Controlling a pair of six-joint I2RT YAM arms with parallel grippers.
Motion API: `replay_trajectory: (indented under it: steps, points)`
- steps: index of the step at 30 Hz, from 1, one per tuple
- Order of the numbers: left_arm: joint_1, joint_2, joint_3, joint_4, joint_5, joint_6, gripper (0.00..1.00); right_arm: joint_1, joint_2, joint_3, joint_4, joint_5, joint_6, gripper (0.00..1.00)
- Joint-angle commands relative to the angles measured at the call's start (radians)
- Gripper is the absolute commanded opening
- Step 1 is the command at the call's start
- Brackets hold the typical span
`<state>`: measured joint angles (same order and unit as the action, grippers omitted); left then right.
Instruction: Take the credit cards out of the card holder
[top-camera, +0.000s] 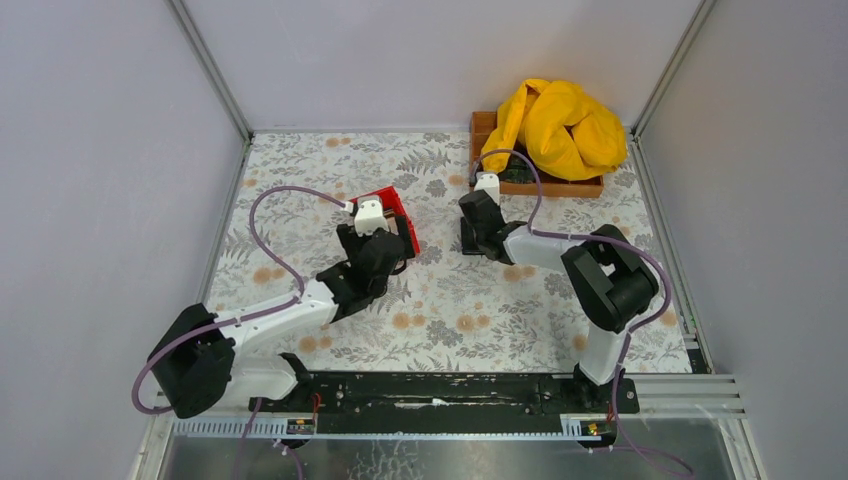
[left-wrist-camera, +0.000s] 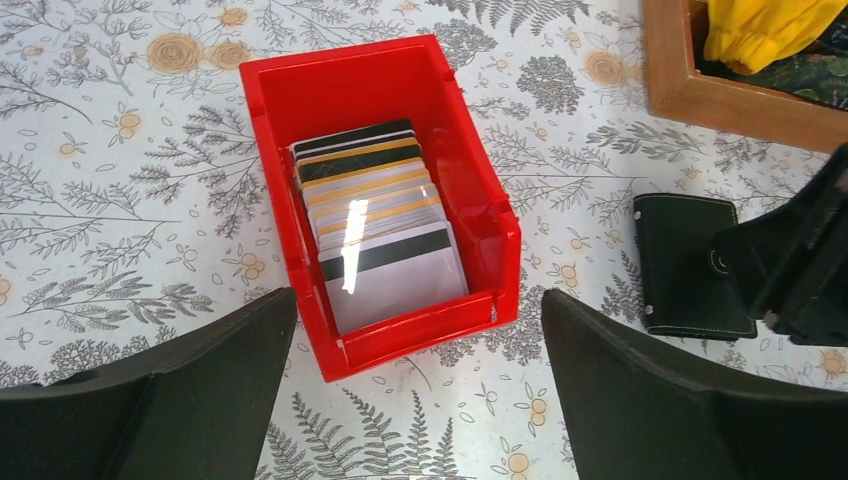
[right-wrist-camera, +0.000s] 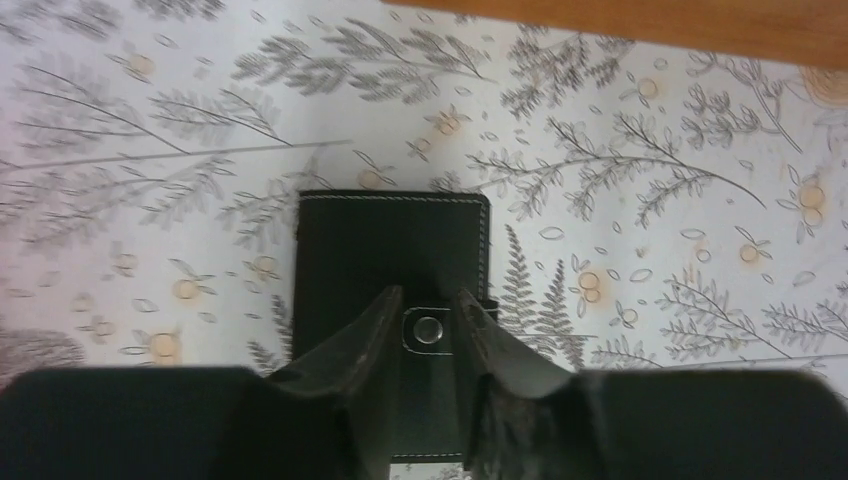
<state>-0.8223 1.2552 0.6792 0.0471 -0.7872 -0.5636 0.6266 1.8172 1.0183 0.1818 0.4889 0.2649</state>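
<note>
On the floral tablecloth (top-camera: 450, 300), left of the middle, a red bin (left-wrist-camera: 350, 95) is seen, and the credit cards (left-wrist-camera: 385, 235) are stacked inside it, overlapping like shingles from its far wall towards its near wall. Tan, white and dark faces are shown, and the nearest card is white with a dark stripe across it. The left gripper (left-wrist-camera: 418, 340) is held above the near end of the bin with its jaws spread wide, one black finger (left-wrist-camera: 200, 400) to each side of the bin's near wall; nothing is grasped between them. To the right of the bin, and apart from it, the card holder (right-wrist-camera: 390, 240) is laid flat on the cloth, folded shut, black with pale stitching along its edges. Its strap is fastened by a metal snap (right-wrist-camera: 429, 328). The right gripper (right-wrist-camera: 427, 295) is poised low over the near part of the holder, its jaws set to a narrow gap, with one fingertip on each side of the strap at the snap. Whether the strap is actually pinched or merely flanked cannot be told from the wrist view. At the far right corner of the table a wooden tray (top-camera: 540, 187) is placed, and a crumpled yellow cloth (top-camera: 560, 125) is heaped in it, covering most of its inside
</note>
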Motion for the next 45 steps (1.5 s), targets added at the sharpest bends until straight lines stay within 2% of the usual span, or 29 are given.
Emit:
replay_trajectory:
  steps: [1, 4, 5, 12, 22, 29, 31, 34, 41, 45]
  points:
    - [-0.014, 0.014, 0.006, 0.102, -0.043, 0.044, 0.99, 0.002, 0.045, 0.067, -0.064, 0.111, -0.027, 0.22]
    - [-0.015, 0.019, 0.007, 0.101, -0.049, 0.042, 0.99, 0.002, 0.071, 0.078, -0.086, 0.124, -0.028, 0.02]
    - [-0.014, 0.021, 0.009, 0.097, -0.051, 0.04, 0.99, 0.002, 0.076, 0.079, -0.091, 0.124, -0.027, 0.0]
    - [-0.014, 0.043, 0.023, 0.082, -0.056, 0.038, 0.99, 0.002, 0.022, 0.007, -0.158, 0.076, 0.042, 0.0]
    - [-0.016, 0.06, 0.028, 0.093, -0.016, 0.035, 0.99, 0.026, -0.267, -0.239, -0.187, 0.031, 0.126, 0.0]
    - [-0.023, 0.083, 0.02, 0.144, 0.048, 0.061, 0.99, 0.035, -0.461, -0.289, -0.174, 0.06, 0.142, 0.03]
    - [-0.023, 0.087, 0.02, 0.147, 0.056, 0.061, 0.99, 0.024, -0.433, -0.251, -0.169, 0.08, 0.117, 0.06]
    - [-0.023, 0.084, 0.013, 0.16, 0.06, 0.071, 0.99, -0.015, -0.302, -0.14, -0.22, 0.059, 0.101, 0.09]
    - [-0.024, 0.092, -0.004, 0.204, 0.053, 0.095, 0.98, -0.02, -0.086, 0.005, -0.179, 0.015, 0.053, 0.11]
    - [-0.024, 0.092, -0.004, 0.206, 0.07, 0.1, 0.98, -0.032, 0.004, 0.066, -0.183, -0.063, 0.048, 0.12]
